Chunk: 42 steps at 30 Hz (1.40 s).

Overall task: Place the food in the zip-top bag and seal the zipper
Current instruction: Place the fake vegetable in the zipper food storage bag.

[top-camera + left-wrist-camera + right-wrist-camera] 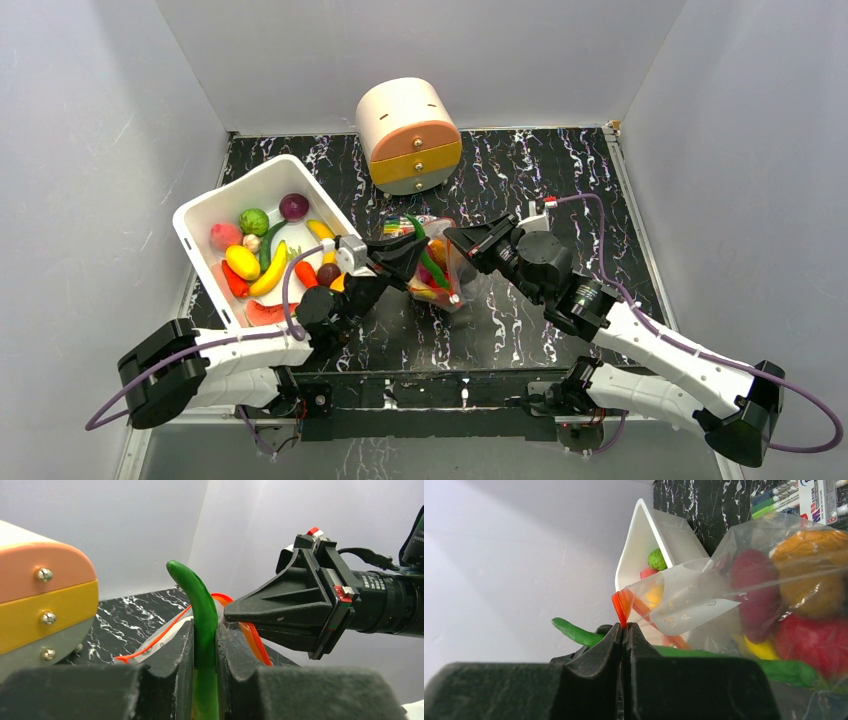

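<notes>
The clear zip-top bag (pixel 441 270) sits mid-table with red, orange and yellow food (pixel 804 605) inside. My left gripper (pixel 400 258) is shut on a long green toy pepper (pixel 200 615), held at the bag's mouth; the pepper also shows in the top view (pixel 428 258). My right gripper (pixel 462 240) is shut on the red-orange zipper (pixel 622 609) at the bag's mouth edge; the zipper also shows in the left wrist view (pixel 252 635). More food (pixel 265 262) lies in the white bin (pixel 205 215).
A round cream, orange and yellow drawer box (pixel 408 134) stands at the back. A flat pack of coloured pens (pixel 796 497) lies behind the bag. The white bin is at the left, against the grey wall.
</notes>
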{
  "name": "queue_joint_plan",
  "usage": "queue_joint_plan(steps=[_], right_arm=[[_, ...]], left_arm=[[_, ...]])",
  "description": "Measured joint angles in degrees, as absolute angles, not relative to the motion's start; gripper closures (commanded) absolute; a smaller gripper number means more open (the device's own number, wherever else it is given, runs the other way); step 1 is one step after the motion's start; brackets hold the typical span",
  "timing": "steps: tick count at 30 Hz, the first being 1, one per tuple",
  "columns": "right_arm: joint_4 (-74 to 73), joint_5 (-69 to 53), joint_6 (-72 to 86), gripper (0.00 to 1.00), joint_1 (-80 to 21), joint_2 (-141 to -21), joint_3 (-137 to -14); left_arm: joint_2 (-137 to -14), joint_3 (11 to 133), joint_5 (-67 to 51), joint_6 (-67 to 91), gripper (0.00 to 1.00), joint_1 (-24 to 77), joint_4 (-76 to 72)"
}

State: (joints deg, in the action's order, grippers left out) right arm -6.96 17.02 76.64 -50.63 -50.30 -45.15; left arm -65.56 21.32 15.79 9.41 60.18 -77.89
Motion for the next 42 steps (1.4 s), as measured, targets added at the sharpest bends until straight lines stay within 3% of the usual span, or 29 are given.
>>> queue_joint_plan(steps=[21, 42], right_arm=[[-7.62, 17.02, 78.22, 1.00, -50.63, -49.69, -41.85], [-5.08, 17.89, 78.56, 1.00, -50.63, -50.15, -41.85]], left_arm=[[-66.76, 22.76, 14.44, -2.83, 1.00, 60.23, -79.29], [-72.64, 15.70, 18.41, 15.84, 1.00, 62.26, -82.08]])
